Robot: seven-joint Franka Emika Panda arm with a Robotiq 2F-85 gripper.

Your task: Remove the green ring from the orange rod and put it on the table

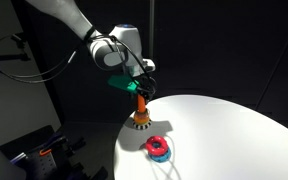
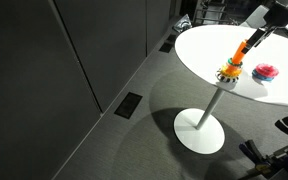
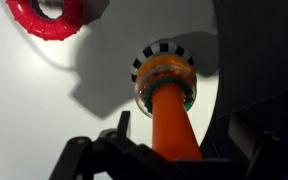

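The orange rod [image 1: 141, 106] stands upright on its round speckled base [image 1: 141, 124] near the edge of the white table [image 1: 234, 130]. In the wrist view the rod [image 3: 172, 120] rises between my fingers. A green ring [image 3: 141, 97] shows round its foot, just above the base [image 3: 164, 52]. My gripper [image 1: 139, 90] hangs over the rod's top, and its fingers [image 3: 179, 138] look open on either side of the rod without touching it. A green patch beside the gripper in an exterior view is a part fixed to my wrist. The rod also shows in the other exterior view [image 2: 242, 52].
A red-and-blue ring [image 1: 158, 148] lies on the table close to the base, and shows in the wrist view [image 3: 49, 18] and an exterior view [image 2: 266, 70]. The table edge [image 3: 216, 100] runs just beside the base. Dark panels surround the scene.
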